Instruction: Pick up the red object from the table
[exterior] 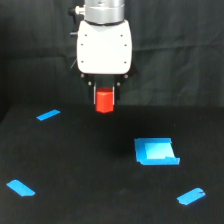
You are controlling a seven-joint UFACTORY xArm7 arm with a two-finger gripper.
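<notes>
Gripper first: my fingers hang straight down from the white housing and are closed on the red object, one dark finger showing at each side of its upper half. The small red-orange cube sits upright between them, its lower half sticking out below the fingertips. I judge that it is clear of the table, since it appears against the dark backdrop above the table's far edge, though from this single view I cannot be certain how much air lies beneath it.

Holding it by the upper sides makes sense to me: the flat sides give two opposite faces to press on. A grip this high leaves little of the fingers overlapping the body, so I judge a slip to be the main risk if I move sharply.

Below me, toward the exterior view's right, lies the light-blue tray, well apart from my load. Three short blue tape strips mark the black surface: one at far left, one at near left, one at near right, each well away from the cube.

No brand, label or writing is readable anywhere; the white housing looks plain, and the picture is too soft to show fine print.
</notes>
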